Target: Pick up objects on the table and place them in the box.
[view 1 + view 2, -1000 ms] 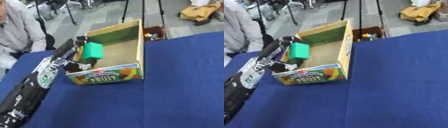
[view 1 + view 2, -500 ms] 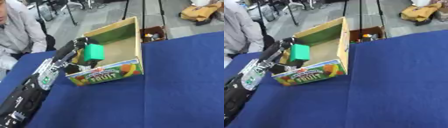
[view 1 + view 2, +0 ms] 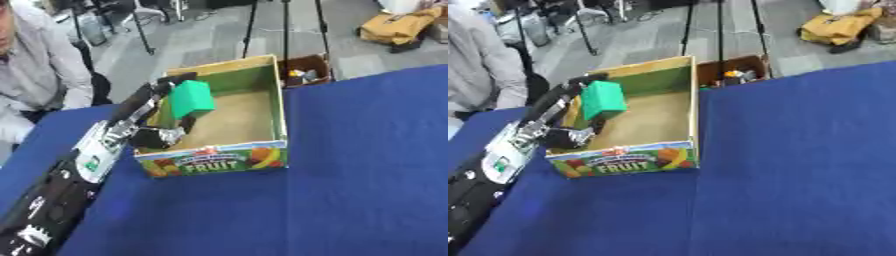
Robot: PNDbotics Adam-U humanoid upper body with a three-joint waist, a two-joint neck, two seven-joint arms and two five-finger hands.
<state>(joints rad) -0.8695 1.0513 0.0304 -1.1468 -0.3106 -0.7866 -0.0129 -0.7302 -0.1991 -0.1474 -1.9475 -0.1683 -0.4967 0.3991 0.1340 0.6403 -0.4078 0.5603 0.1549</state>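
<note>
We see a cardboard box (image 3: 262, 120) sitting on a table covered with a dark blue cloth (image 3: 350, 190), its near wall printed with fruit pictures and the word FRUIT. The box is open at the top, with green inner walls and a bare brown floor. Our left hand (image 3: 144, 117) reaches in from the lower left, its black and silver arm stretching over the box's left wall. The fingers (image 3: 166, 82) run up along the back of a green block (image 3: 191, 98) and the thumb (image 3: 168, 135) curls in below it, so the hand is closed around the block. The block is held tilted, above the floor of the box, in the left part of the box near its left wall; we cannot tell whether its lower edge touches the floor. Our right hand shows in neither view. Behind the box, on the grey floor beyond the table's far edge, stands a smaller brown carton (image 3: 304, 75) holding small things we cannot make out. Farther back, at the upper right, lies a yellow bag (image 3: 398, 27), and thin black stand legs (image 3: 284, 30) rise from the floor.
</note>
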